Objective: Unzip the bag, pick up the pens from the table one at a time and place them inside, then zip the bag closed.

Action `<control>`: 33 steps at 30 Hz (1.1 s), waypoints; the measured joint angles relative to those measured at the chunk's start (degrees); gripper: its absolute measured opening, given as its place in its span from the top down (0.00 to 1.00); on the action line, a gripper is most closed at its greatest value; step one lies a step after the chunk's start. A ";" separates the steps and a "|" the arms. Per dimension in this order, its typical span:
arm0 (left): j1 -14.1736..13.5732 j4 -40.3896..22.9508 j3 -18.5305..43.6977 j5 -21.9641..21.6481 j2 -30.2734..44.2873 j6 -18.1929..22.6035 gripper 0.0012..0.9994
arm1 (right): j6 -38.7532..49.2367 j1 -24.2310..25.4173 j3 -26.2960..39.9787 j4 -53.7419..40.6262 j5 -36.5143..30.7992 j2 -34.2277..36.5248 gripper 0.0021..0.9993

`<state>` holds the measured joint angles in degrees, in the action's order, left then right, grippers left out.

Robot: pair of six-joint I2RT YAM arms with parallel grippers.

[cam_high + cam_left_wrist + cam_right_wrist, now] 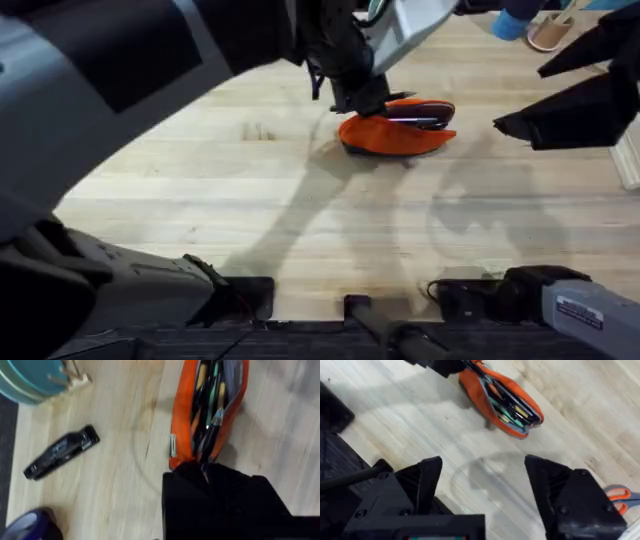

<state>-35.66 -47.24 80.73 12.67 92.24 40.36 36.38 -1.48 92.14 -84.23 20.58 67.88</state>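
- The orange bag [181,425] lies open on the table [120,470], with pens [207,415] inside.
- The left gripper [202,467] touches its end.
- A black stapler [61,452] lies apart.

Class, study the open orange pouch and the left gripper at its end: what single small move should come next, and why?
Probably the left gripper should draw the zipper along the pouch to close it. The pouch gapes open with pens already inside, and the left gripper sits at one end, while the right gripper hangs open, apart.

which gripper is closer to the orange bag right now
Left. The left gripper is right at one end of the bag, which lies open. The right gripper hangs off to the side, jaws open, bare table between it and the bag.
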 joint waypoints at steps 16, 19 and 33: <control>-1.93 3.08 0.10 4.97 0.01 -2.86 0.96 | 0.00 0.00 0.00 0.00 0.00 0.00 0.00; -1.97 2.86 1.10 5.80 0.01 -3.50 0.96 | 0.00 0.00 0.00 0.00 0.00 0.00 0.00; -5.65 -0.11 10.48 6.88 8.97 -4.17 0.96 | -0.02 0.00 0.00 0.00 0.00 0.00 0.00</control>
<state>-41.30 -47.35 91.21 19.55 101.21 36.18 36.36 -1.48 92.14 -84.23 20.58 67.88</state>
